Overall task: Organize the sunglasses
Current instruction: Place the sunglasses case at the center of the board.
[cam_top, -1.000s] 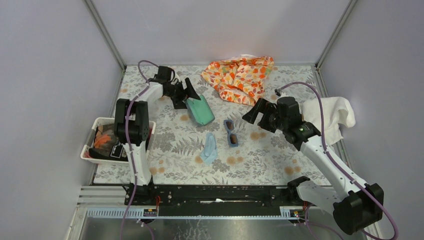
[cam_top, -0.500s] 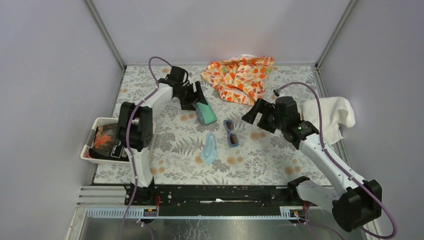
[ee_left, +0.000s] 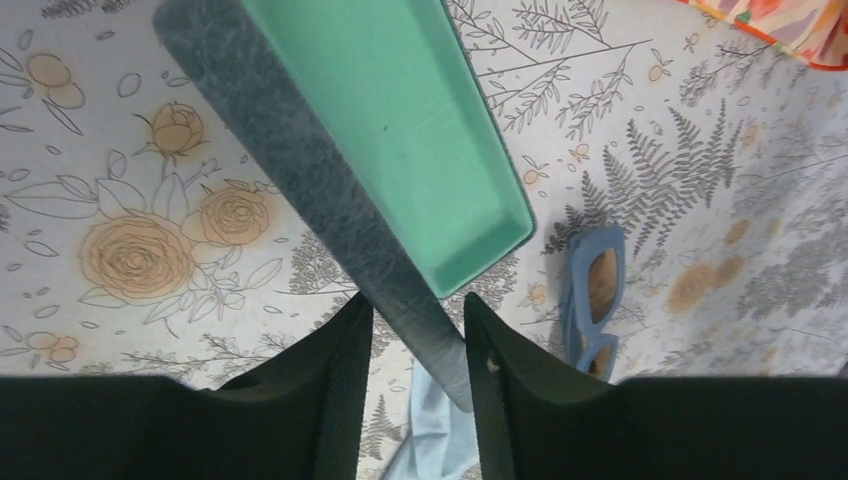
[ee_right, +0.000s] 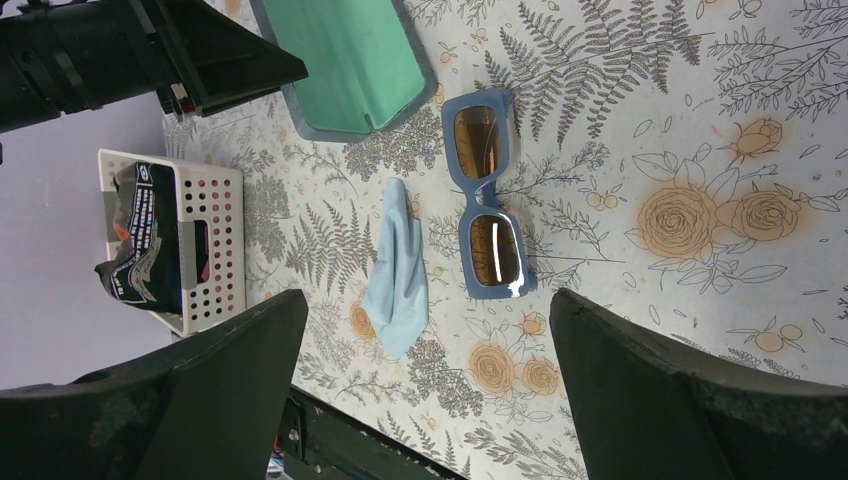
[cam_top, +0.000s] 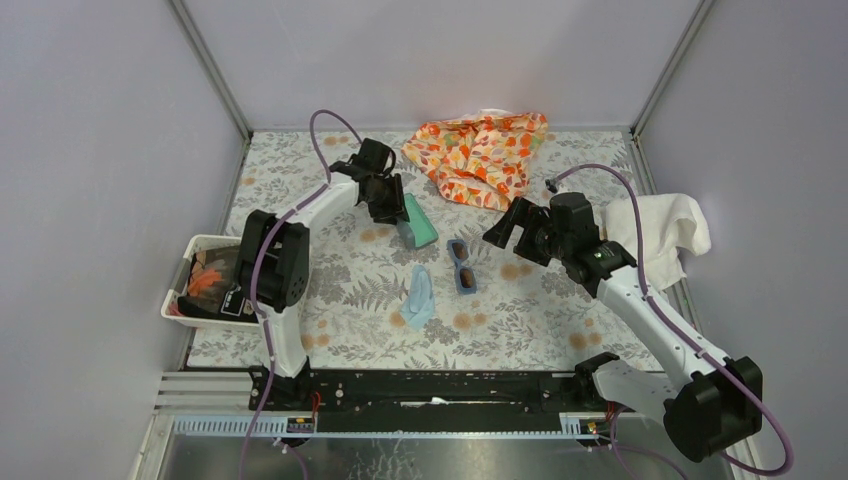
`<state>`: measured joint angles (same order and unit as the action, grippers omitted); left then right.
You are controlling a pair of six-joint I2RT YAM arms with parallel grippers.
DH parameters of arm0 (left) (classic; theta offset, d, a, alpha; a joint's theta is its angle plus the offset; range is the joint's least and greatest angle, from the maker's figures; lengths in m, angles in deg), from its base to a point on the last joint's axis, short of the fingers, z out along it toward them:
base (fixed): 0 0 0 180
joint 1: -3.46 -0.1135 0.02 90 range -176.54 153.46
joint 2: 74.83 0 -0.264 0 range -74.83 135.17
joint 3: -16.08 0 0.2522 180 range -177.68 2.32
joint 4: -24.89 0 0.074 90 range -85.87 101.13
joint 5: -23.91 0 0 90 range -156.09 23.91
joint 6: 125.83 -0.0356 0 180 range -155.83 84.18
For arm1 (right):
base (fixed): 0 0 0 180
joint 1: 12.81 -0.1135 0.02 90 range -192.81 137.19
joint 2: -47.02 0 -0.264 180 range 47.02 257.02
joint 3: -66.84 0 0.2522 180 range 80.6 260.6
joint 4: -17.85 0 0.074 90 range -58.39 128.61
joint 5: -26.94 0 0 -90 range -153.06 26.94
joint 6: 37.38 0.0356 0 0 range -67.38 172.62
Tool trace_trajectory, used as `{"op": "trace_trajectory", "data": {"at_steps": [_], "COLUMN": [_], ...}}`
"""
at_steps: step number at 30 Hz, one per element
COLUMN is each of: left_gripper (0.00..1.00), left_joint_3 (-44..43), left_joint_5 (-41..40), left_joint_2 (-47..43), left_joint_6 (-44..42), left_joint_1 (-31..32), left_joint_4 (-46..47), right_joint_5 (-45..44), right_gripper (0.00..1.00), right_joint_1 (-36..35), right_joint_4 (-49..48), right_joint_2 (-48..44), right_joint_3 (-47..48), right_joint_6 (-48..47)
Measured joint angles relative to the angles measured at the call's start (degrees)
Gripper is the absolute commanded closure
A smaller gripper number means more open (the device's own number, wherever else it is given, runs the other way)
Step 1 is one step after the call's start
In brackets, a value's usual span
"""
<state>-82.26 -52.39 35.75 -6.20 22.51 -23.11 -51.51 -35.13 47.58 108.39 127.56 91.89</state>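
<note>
Seen from above: sunglasses [cam_top: 462,266] flat on the worktop [cam_top: 560,310] near its middle, long axis running from far edge to near edge, touched by nothing. Light blue cloth [cam_top: 420,296] just to their left, apart from them. Case [cam_top: 418,225] lying open with its lid standing up a little farther toward the far edge, teal inside showing. Left tool [cam_top: 392,208] at the case's far-left side. Right tool [cam_top: 505,228] spread wide and holding nothing, on the right-edge side of the sunglasses and clear of them. Orange patterned fabric [cam_top: 480,155] bunched at the far edge, white towel [cam_top: 665,225] draped at the right edge, white basket [cam_top: 215,240] at the left edge.

From the left wrist: left tool [ee_left: 418,305] narrowed onto the grey lid of the case [ee_left: 400,130], one of the fingers [ee_left: 345,350] on each side of that lid. Teal tray lying flat above the grip. Sunglasses [ee_left: 598,300] lying beyond on the worktop, near the case's lower corner but not touching it. A corner of the cloth [ee_left: 435,440] visible below the grip.

From the right wrist: right tool [ee_right: 425,295] with jaws far apart, gripping nothing. Sunglasses [ee_right: 490,195] between the two fingers in the frame, brown lenses facing up, both arms folded. Cloth [ee_right: 400,275] beside them, case [ee_right: 345,60] past one end, basket [ee_right: 215,250] toward the left edge.
</note>
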Motion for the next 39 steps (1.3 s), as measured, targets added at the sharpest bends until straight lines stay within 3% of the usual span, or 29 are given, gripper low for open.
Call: {"op": "trace_trajectory", "data": {"at_steps": [8,14,21,29,39], "left_gripper": [0.65,0.91,0.99,0.98,0.72], "left_joint_3": [-1.7,-2.9,-3.0,-3.0,-3.1], "left_joint_5": [-6.0,-7.8,-8.0,-13.5,-19.2], "left_joint_2": [1.1,2.0,2.0,-0.2,-0.7], "left_joint_6": [-2.8,-5.5,-10.4,-19.7,-25.2], "left_joint_1": [0.1,0.1,0.1,0.1,0.1], "left_joint_4": [-2.7,-3.8,-4.5,-6.9,-9.6], "right_joint_5": [0.1,0.1,0.1,0.6,1.5], "right_gripper": [0.00,0.00,0.00,0.00,0.00], "right_joint_1": [0.0,0.0,0.0,0.0,0.0], "right_joint_4": [-0.3,-0.5,-0.5,-0.7,-0.8], "right_joint_2": [0.3,0.3,0.3,0.3,0.0], "right_joint_3": [0.0,-0.5,-0.9,-1.3,-2.4], "right_joint_6": [0.0,0.0,-0.2,-0.4,-0.4]}}
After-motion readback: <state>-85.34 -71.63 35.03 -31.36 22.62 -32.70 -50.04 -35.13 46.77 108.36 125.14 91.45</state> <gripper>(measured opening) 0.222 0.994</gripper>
